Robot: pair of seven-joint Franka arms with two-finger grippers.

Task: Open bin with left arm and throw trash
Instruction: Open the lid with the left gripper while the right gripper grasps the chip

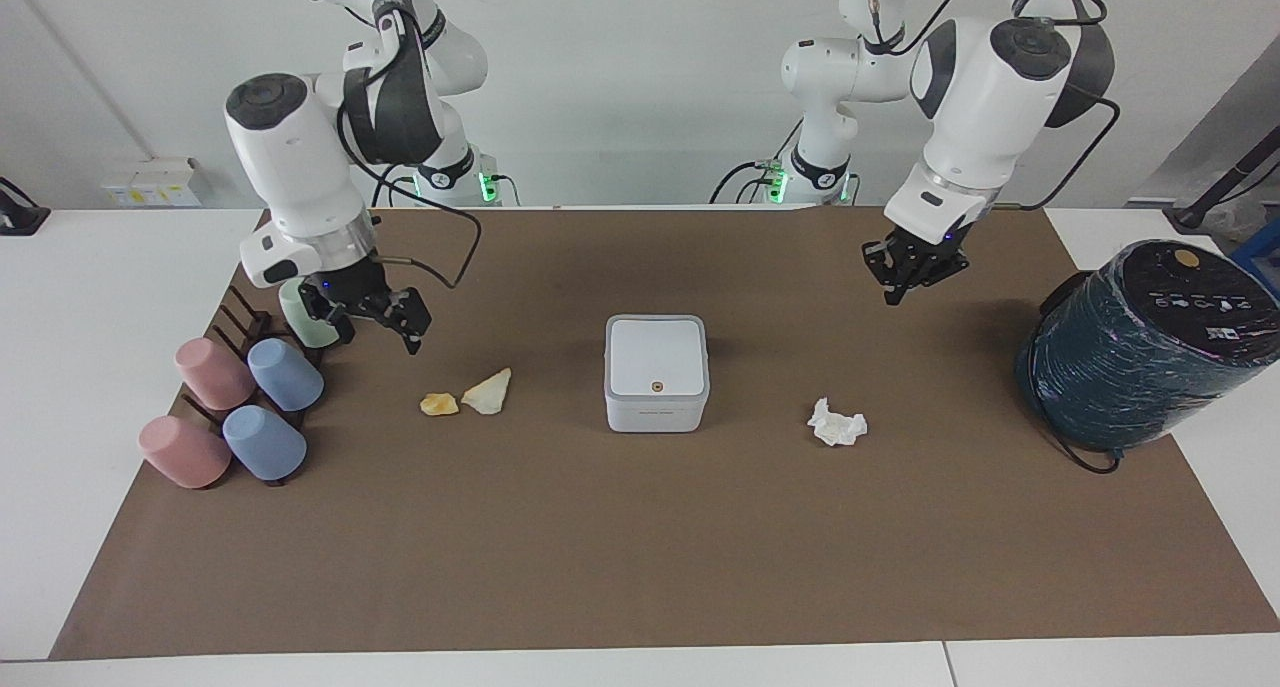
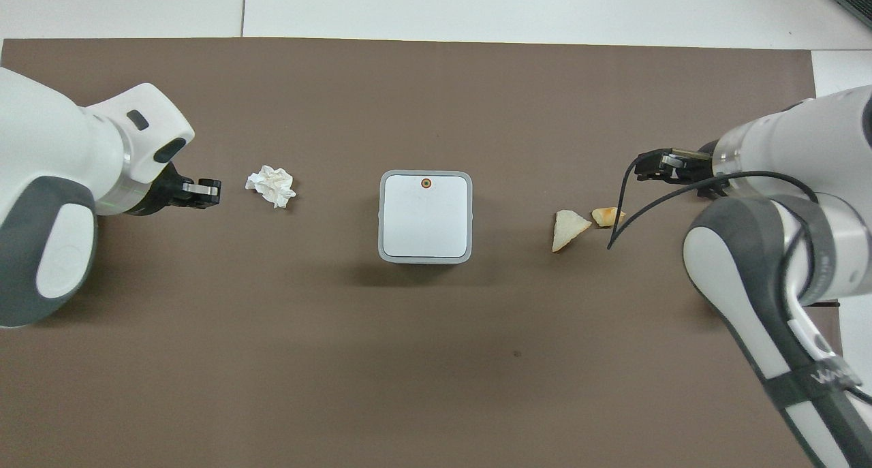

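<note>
Step in hand, as judged: approach phase, nothing grasped, nothing binned.

Small white square plastic bin (image 1: pixel 656 372) with rounded corners at mid-mat on the brown-covered surface (image 1: pixel 640 567); hinged lid down, tiny orange dot (image 1: pixel 656 387) on top. Contents hidden under the lid.

Trash all on the mat, none in the bin:
- wrinkly white tissue wad (image 1: pixel 836 423), beside the bin toward the left arm's end
- pale cream triangular scrap (image 1: pixel 487 392) and yellow-orange lump (image 1: pixel 439 404), just beside each other, toward the right arm's end

Left hand (image 1: pixel 897 285) in the air over bare mat, toward the left arm's end, well apart from the bin; fingertips pinched together, holding nothing. Right hand (image 1: pixel 372 319) in the air beside the cup rack, over mat near the two scraps; fingers spread wide, empty.

Next move, as judged: left hand across to the bin, tips down on the lid to release it; pinched fingers suit a poke. Right hand lower, over the lump or the triangle, for a pick.

Also present: pastel plastic cups (image 1: pixel 250 397) lying on a dark rack (image 1: pixel 240 319); big dark teal cylinder (image 1: pixel 1140 352) at the left arm's end, top closed.
</note>
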